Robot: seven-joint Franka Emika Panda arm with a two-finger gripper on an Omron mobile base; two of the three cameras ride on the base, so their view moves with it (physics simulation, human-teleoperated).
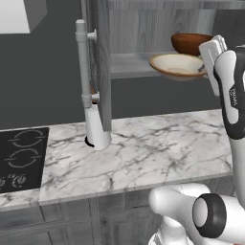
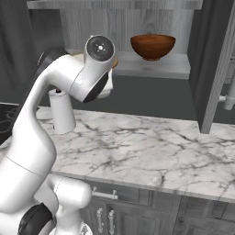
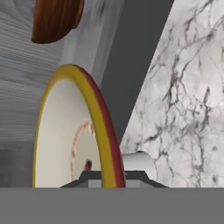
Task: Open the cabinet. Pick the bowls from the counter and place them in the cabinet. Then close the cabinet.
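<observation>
marble counter (image 1: pixel 143 153) below; hand (image 3: pixel 107 177) clenched on cream, tan-rimmed bowl (image 1: pixel 178 65).

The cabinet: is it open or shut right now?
Open. The cabinet door stands swung out, baring the shelf with the brown bowl on it.

I'm looking from behind the arm's left, forward and down over the counter (image 1: pixel 143 153) toward the open cabinet (image 1: pixel 139 64); my right camera is facing the same marble and shelf from the other side. Both are taking in the brown bowl (image 2: pixel 153 46). My hand camera is sitting rolled sideways, very close against the cream bowl (image 3: pixel 65 131)
</observation>
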